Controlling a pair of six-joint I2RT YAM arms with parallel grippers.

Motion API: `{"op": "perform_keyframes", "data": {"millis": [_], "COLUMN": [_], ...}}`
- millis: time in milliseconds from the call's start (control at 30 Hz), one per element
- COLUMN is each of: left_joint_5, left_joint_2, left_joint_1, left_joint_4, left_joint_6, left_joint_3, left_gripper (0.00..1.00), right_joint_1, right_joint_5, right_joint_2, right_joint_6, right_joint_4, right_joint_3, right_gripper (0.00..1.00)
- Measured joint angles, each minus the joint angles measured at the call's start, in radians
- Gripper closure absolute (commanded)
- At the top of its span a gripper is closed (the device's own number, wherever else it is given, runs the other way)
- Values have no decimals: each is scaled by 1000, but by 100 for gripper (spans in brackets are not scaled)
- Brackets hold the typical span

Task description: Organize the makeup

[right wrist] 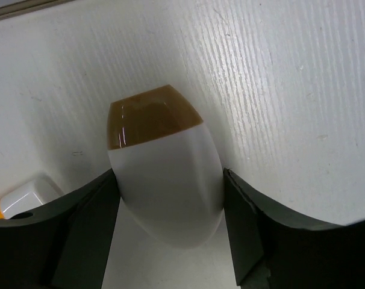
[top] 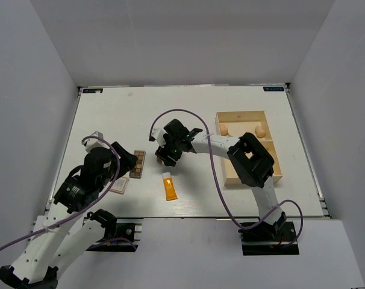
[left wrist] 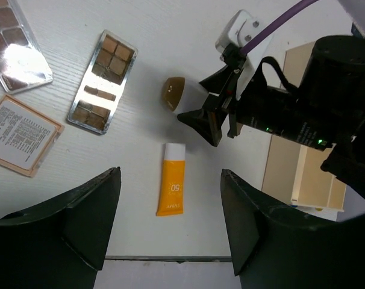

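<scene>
We start with the white tabletop [top: 230, 102]. On its right side the overhead view shows the pale wooden compartment box [top: 240, 114], partly hidden under the right arm. The left wrist view catches a long side of that box. The left pincer [left wrist: 170, 180] hangs spread with nothing between its fingers, and its own camera looks down past them at the things lying left of centre. There we see the small cosmetics set [left wrist: 14, 45] under glare at the top corner. The square pinkish compact [left wrist: 20, 135] lies beside it with a printed label that the overhead view cannot resolve. The brown eyeshadow palette [left wrist: 102, 82] lies open with its pans showing. The orange tube [left wrist: 171, 189] lies flat near the front edge, white cap pointing away from the arms. Just beyond it the right pincer [right wrist: 168, 180] pinches the white-and-brown teardrop sponge [right wrist: 161, 174], which lies on the tabletop. Both wrist views show both fingers against its sides. Two peach egg sponges [top: 224, 129] sit in the box along its far wall, seen only from above.
</scene>
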Motion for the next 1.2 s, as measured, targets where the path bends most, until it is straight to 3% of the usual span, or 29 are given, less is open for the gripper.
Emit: {"op": "perform_keyframes", "data": {"millis": [67, 133, 200, 333, 667, 1000, 1067, 1167, 1200], "left_joint_5": [20, 48, 71, 111, 254, 378, 389, 402, 405], "left_joint_2": [1, 13, 39, 105, 329, 525, 552, 608, 631], "left_joint_1": [0, 0, -4, -9, -17, -35, -44, -60, -66], "left_joint_4": [17, 41, 60, 108, 270, 365, 375, 389, 392], "left_joint_6": [-8, -16, -20, -19, -9, 22, 23, 25, 25], "left_joint_3": [-31, -66, -92, -109, -171, -170, -167, -156, -151], "left_gripper": [27, 31, 31, 31, 25, 17, 17, 16, 16], "right_joint_1": [-3, -8, -14, -50, -189, -434, -470, -513, -524], "right_joint_5": [-5, -6, -13, -39, -29, 72, 89, 100, 100], "right_joint_2": [-8, -27, -50, -173, -677, -894, -930, -961, -963], "right_joint_6": [-9, -24, -34, -61, -175, -233, -233, -233, -233], "right_joint_4": [10, 9, -19, -102, -204, -331, -331, -327, -327], "right_joint_3": [-14, -36, -51, -79, -238, -543, -576, -618, -628], "right_gripper": [76, 94, 100, 100, 98, 98, 95, 63, 48]}}
